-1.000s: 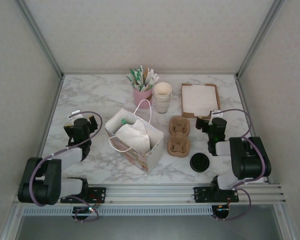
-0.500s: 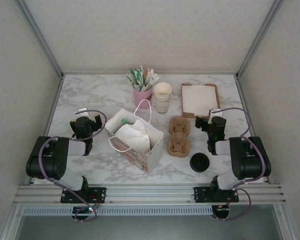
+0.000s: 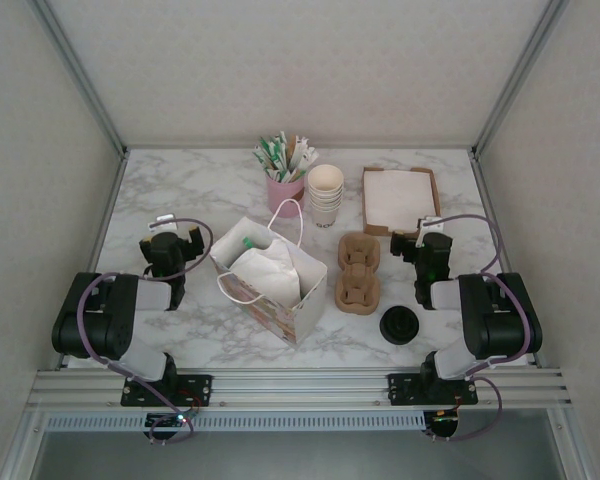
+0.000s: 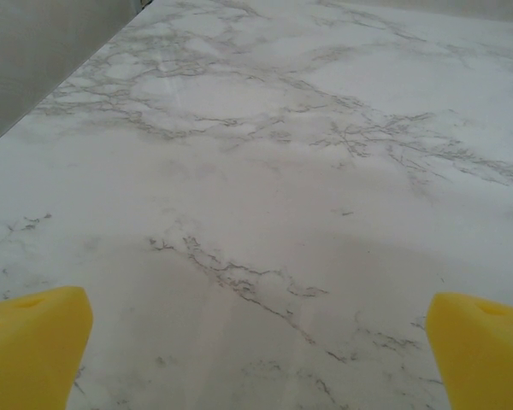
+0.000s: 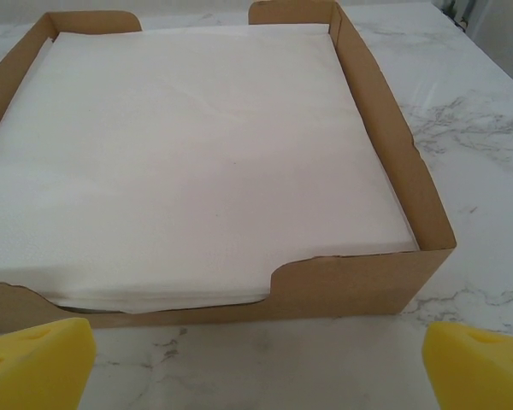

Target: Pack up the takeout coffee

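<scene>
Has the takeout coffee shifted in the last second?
No. The takeout coffee stands where it did, just to the near-right of the cardboard cup carrier.

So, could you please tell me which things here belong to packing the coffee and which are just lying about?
For the job: takeout coffee, paper bag, perhaps the cup carrier.
Lying about: stacked cups, pink pot of sticks, napkin box.

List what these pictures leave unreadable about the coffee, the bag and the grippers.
1. Takeout coffee, top view: its black lid hides the cup wall from above.
2. Paper bag, top view: white paper covers whatever lies deeper inside.
3. Left gripper and right gripper, wrist views: the bottom edge cuts off all but the yellow pad tips.
</scene>
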Tool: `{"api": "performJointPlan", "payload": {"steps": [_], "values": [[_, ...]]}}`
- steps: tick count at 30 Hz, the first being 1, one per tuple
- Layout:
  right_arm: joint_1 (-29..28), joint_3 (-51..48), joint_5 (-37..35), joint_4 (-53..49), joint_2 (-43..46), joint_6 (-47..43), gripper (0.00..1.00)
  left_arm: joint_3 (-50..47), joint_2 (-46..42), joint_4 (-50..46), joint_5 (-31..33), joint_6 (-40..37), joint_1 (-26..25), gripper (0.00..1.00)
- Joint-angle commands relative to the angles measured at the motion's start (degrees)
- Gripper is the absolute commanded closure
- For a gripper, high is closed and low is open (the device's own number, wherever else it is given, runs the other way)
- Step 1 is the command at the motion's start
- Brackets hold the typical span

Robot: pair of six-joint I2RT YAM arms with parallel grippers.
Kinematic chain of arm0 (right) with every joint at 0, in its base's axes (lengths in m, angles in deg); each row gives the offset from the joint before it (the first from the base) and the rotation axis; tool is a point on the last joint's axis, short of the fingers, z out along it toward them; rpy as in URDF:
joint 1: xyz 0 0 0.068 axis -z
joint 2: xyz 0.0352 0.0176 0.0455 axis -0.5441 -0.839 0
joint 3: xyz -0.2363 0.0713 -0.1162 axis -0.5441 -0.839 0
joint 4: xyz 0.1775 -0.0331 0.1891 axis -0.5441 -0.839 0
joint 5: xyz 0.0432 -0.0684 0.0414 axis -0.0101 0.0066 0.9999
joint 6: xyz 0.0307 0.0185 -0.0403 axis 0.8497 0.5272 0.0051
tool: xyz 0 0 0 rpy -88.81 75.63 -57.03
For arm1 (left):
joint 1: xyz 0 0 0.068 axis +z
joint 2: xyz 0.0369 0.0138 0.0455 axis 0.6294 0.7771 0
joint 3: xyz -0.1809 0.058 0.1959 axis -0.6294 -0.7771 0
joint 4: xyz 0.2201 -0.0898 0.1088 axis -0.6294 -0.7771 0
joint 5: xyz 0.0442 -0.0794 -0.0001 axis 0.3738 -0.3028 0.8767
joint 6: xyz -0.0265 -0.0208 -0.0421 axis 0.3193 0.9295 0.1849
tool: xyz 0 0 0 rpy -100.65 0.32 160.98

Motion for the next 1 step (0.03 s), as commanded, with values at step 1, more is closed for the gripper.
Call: {"api": "performJointPlan", "payload": {"steps": [1], "values": [[-0.3,1.24,0.81,0.69,-0.32,-0.75,0.01,0.85,-0.24,1.76,-0.26,0.7,0.16,0.0]]}}
